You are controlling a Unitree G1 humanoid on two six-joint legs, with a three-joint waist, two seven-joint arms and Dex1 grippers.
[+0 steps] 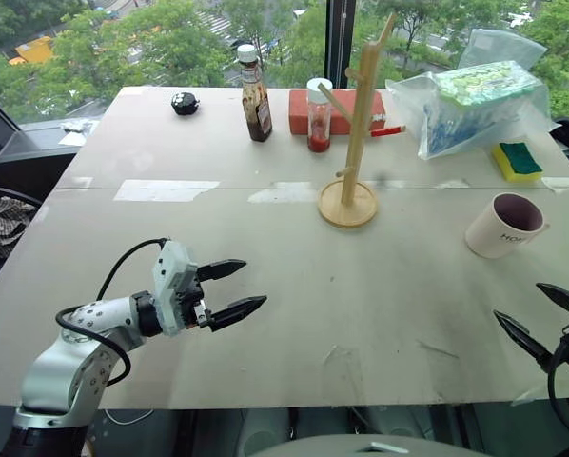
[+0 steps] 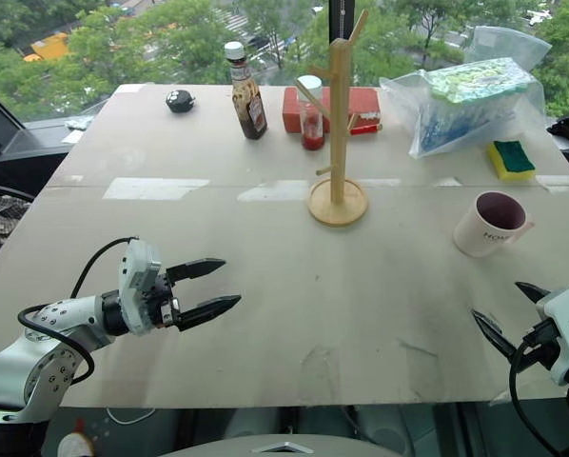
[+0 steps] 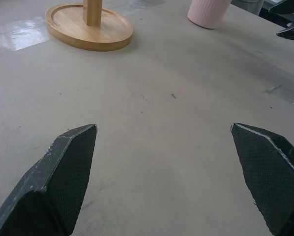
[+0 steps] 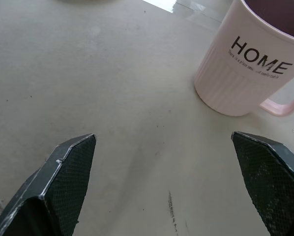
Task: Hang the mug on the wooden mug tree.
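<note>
The mug (image 1: 501, 227) stands upright on the right side of the table, cream-white with a dark maroon inside, its handle turned to the right and dark lettering on its wall (image 4: 245, 69). The wooden mug tree (image 1: 353, 124) rises from a round base in the middle of the table, left of the mug, with bare pegs. My right gripper (image 1: 519, 301) is open near the front right edge, a short way in front of the mug. My left gripper (image 1: 254, 284) is open over the front left of the table, far from both, nothing between its fingers.
Along the far edge stand a brown sauce bottle (image 1: 256, 95), a jar of red spice (image 1: 319, 116) and a red box (image 1: 337, 109). A plastic bag (image 1: 470, 100) and a yellow-green sponge (image 1: 519, 160) lie at the back right. A small black object (image 1: 185, 103) sits back left.
</note>
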